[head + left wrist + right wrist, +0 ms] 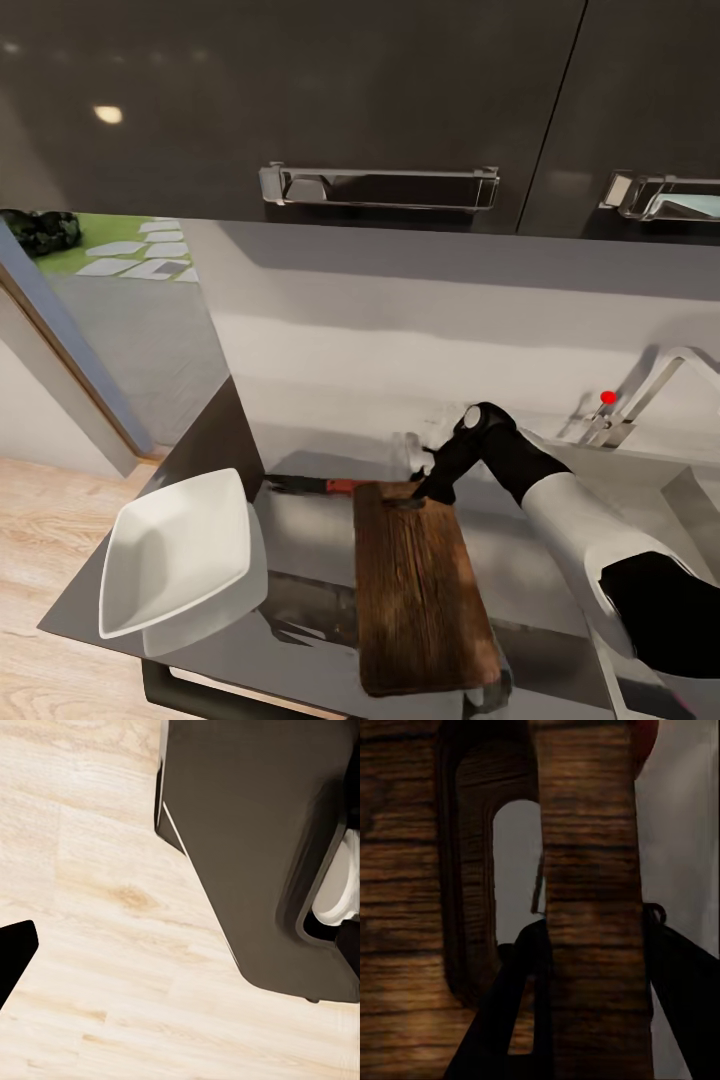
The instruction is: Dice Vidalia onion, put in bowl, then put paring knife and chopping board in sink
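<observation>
The brown chopping board lies lengthwise on the grey countertop, its handle slot at the far end. My right gripper is at that far end. In the right wrist view my right gripper straddles the wooden bar of the chopping board, one finger through the slot and the other outside, both touching the wood. The red-handled paring knife lies flat just behind the board's far left corner. The white bowl sits left of the board, with nothing showing inside. The Vidalia onion is out of view.
The chrome tap with its red knob stands at the back right, above the sink, whose edge shows past my right arm. Dark wall cabinets hang overhead. The left wrist view looks down on wooden floor and a dark body.
</observation>
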`<state>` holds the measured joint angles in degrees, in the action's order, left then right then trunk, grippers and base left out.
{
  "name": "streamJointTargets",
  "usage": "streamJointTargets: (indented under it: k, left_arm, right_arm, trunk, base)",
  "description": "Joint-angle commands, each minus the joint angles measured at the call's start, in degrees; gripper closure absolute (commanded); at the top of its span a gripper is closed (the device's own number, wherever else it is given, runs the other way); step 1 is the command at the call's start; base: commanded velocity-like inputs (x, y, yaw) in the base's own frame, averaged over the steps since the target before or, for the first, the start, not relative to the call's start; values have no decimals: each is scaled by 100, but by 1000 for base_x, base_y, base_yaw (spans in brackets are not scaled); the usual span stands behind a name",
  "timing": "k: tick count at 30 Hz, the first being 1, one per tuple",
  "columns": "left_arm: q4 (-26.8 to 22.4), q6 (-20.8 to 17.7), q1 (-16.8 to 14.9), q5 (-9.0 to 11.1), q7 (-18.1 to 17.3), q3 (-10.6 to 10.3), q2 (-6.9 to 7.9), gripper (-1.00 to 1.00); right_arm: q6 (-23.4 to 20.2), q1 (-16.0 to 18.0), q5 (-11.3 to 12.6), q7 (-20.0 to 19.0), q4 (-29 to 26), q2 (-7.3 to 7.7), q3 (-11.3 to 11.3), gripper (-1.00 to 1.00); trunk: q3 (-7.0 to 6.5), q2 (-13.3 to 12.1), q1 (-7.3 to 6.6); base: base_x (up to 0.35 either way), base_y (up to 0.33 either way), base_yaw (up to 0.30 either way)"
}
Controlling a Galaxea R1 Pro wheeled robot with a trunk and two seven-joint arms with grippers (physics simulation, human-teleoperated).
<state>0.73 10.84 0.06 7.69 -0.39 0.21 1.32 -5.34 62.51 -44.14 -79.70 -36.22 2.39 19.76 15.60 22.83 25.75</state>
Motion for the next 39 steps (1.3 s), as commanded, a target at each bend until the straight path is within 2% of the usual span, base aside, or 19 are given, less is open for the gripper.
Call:
streamJointTargets:
  k: [1, 4, 8, 10, 13, 15, 20, 23, 29, 34, 36, 37, 39]
  left_arm:
    - [-5, 27, -5, 40, -4, -4, -1, -100]
    - [-17, 25, -6, 41, -4, -8, -1, -100]
    - [-23, 24, -5, 41, -4, -7, -1, -100]
    - [-27, 24, -4, 40, -5, -5, -1, -100]
    - [-29, 24, -4, 42, -5, -4, -8, -100]
    - [-29, 24, -5, 41, -5, -4, -55, -100]
    - [-29, 24, -5, 40, -5, -4, -135, -100]
    - [-29, 24, -4, 40, -5, -4, -145, -100]
    - [-29, 24, -6, 40, -5, -4, -150, -100]
    - [-29, 24, -6, 40, -5, -4, -148, -100]
    - [-29, 24, -6, 40, -5, -4, -148, -100]
    - [-29, 24, -5, 40, -5, -4, -145, -100]
    - [-29, 26, -5, 40, -5, -4, -144, -100]
  right_arm:
    - [-189, 0, -68, -16, -8, -6, 4, 100]
    - [-195, 0, -68, -22, -16, 75, 2, 100]
    - [-279, 2, -68, -34, -112, 275, -18, 100]
    - [-347, 1, -68, -44, -149, 426, -48, 100]
    - [-381, 1, -64, -51, -165, 623, -188, 100]
    - [-391, 3, -63, -53, -168, 745, -387, 100]
    - [-402, 4, -61, -60, -167, 941, -711, 100]
    - [-457, 0, -60, -62, -167, 993, -785, 100]
    - [-1127, 2, -59, -53, -223, 1049, -1143, 100]
    - [-1717, 3, -59, 18, -494, 1061, -1274, 100]
    - [-2086, 4, -59, 156, -605, 1062, -1494, 100]
    - [-2319, 2, -59, 344, -683, 1057, -1722, 100]
    - [-2512, 3, -59, 479, -735, 1055, -1897, 100]
  trunk:
    - [10, 9, 3]
    - [10, 9, 3]
    - [10, 9, 3]
    - [10, 9, 3]
    - [10, 9, 3]
    - [10, 9, 3]
    - [10, 9, 3]
    - [10, 9, 3]
    - [10, 9, 3]
    - [10, 9, 3]
    - [10, 9, 3]
    - [10, 9, 3]
    - [10, 9, 3]
  base:
    - [0, 0, 0]
    - [0, 0, 0]
    - [0, 0, 0]
    - [0, 0, 0]
    - [0, 0, 0]
    - [0, 0, 0]
    - [0, 0, 0]
    - [0, 0, 0]
    - [0, 0, 0]
    - [0, 0, 0]
    - [0, 0, 0]
    - [0, 0, 0]
    - [0, 0, 0]
